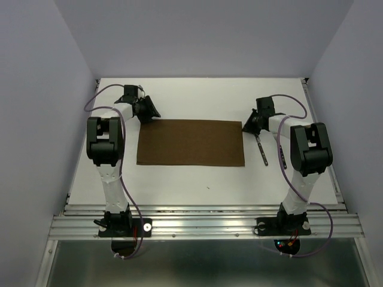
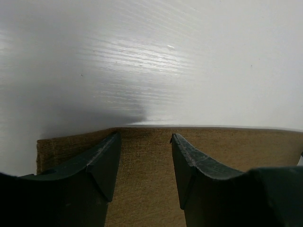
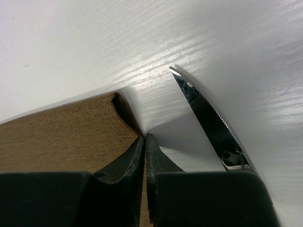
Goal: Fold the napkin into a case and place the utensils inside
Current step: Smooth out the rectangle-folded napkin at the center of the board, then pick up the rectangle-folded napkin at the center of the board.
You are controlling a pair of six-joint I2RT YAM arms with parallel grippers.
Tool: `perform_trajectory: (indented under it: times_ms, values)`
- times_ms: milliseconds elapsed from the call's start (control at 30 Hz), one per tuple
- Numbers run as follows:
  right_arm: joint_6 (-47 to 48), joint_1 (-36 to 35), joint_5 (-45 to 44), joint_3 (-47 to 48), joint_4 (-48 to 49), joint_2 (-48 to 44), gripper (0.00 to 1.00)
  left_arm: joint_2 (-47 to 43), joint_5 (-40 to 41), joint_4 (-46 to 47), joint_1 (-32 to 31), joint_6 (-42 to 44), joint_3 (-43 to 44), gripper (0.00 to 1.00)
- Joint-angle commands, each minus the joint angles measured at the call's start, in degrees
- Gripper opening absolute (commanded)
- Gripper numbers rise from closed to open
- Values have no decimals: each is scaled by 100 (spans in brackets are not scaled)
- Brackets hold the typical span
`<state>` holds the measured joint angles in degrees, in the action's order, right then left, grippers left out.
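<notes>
The napkin (image 1: 190, 142) lies flat on the desk (image 1: 197, 95), the knife (image 1: 261, 150) just beside it; the right hand (image 3: 145, 137) is clamped on its far right corner; the left hand (image 2: 146, 137) stands apart over the far left one; better to close it low, then lift both evenly.

White table (image 1: 197, 191) is carrying three things, its surface showing faint grain lines. Dark brown napkin (image 1: 190, 142) is lying at the table's center as a wide rectangle, long sides running 9 to 3 o'clock. Its 2 o'clock corner is sitting raised off the surface in a small pucker; the rest is lying flat. Knife (image 1: 261, 150), with a serrated blade, is lying just beside the napkin's 3 o'clock edge, apart from it, running roughly 12 to 6. Fork (image 1: 283, 158) is lying near the knife's 3 o'clock side, roughly parallel, tines too small to tell.
</notes>
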<state>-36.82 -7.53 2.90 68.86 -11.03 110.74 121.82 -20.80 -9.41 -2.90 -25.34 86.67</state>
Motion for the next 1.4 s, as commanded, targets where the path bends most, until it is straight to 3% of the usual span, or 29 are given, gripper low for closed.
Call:
perform_trajectory:
  times_ms: [0,367,900,1233,1367]
  values:
    - [193,59,-246,-180,-224,88,10,-378,234,-201,166,231,-151,58]
    - [192,111,-263,-303,-216,53,10,-448,612,-263,404,240,-388,58]
    - [412,111,-35,-321,-259,-307,10,-712,234,-79,588,196,-537,58]
    - [711,111,-553,417,-1182,-1581,15,-1783,401,-237,580,240,-581,59]
    - [799,111,-563,278,-1402,-2143,17,-2363,655,-447,588,144,-931,59]
